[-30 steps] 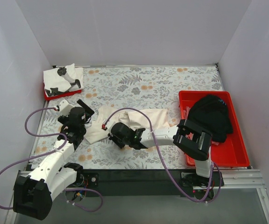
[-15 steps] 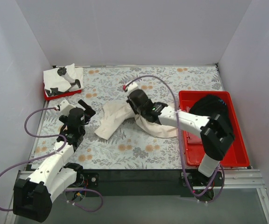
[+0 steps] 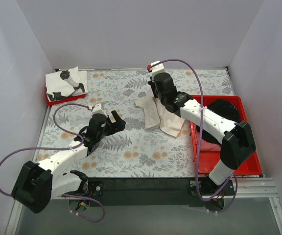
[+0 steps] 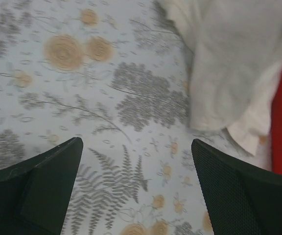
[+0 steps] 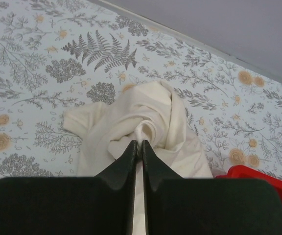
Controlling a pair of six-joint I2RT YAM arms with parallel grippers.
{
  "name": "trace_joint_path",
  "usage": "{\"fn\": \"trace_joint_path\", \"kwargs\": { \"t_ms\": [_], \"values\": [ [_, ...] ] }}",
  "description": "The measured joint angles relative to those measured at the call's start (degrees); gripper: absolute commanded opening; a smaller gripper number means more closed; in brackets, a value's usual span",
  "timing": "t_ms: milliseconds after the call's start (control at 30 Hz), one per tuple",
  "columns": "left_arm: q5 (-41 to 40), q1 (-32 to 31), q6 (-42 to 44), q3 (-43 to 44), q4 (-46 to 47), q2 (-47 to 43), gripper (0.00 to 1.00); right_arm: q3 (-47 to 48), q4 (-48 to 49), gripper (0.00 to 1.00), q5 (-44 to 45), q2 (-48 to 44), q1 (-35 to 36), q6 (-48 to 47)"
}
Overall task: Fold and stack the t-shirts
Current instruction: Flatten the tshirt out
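The floral-covered table [image 3: 131,156] carries the work at an early-to-middle stage. The large red tray [image 3: 244,166] at the right edge holds a black t-shirt [image 3: 227,106] in an unfolded heap; judged from this, it awaits folding. The cream t-shirt [image 3: 163,120] is bunched and draped just left of that tray, toward the far side of the table. It is neither spread flat nor folded, so its fold is not yet done. In the far-left corner, a small red tray [image 3: 53,101] holds a white t-shirt with black marks [image 3: 65,81], which appears folded and placed; this is the one item that looks finished. The right gripper [image 5: 137,144] has its fingers pressed together on a pinch of the cream t-shirt near the garment's upper gather. The left gripper [image 4: 136,147] is spread wide and empty, hovering over bare table near the garment's left edge without touching it.
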Motion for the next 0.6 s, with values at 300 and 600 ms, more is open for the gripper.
{"fn": "trace_joint_path", "kwargs": {
  "t_ms": [300, 600],
  "values": [
    [2.4, -16.2, -2.4, 2.9, 11.9, 12.4, 0.85, -0.4, -1.4, 0.01, -3.4, 0.2, 0.1, 0.5],
    [-4.6, -22.6, -0.2, 11.9, 14.4, 27.8, 0.81, -3.0, -1.4, 0.01, -4.9, -1.8, 0.1, 0.9]
  ]
}}
